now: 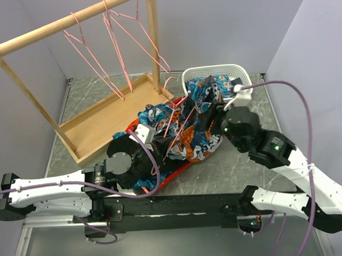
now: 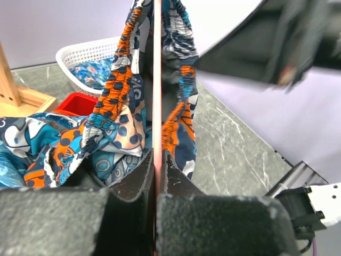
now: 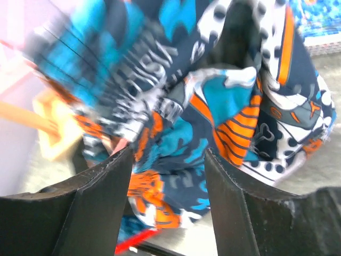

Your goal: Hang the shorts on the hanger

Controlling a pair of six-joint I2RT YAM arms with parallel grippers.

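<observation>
Grey marbled table (image 1: 240,170), with a wooden rack (image 1: 103,122) at the back left that carries 3 pink hangers. The shorts (image 1: 196,135) lie in a heap at the middle, partly over a red tray (image 1: 161,181). The left gripper (image 2: 158,176) is pressed together on the wire of the hanger (image 2: 157,80), and the gathered waistband hangs on both sides of that wire. The right gripper (image 3: 168,160) is spread, with cloth in front of its 2 fingers and nothing pinched, as far as I see. In my opinion the left must hold the wire firm and level, while the right takes 1 layer of waistband only and draws it evenly along. Floppy cloth slips off easily.
</observation>
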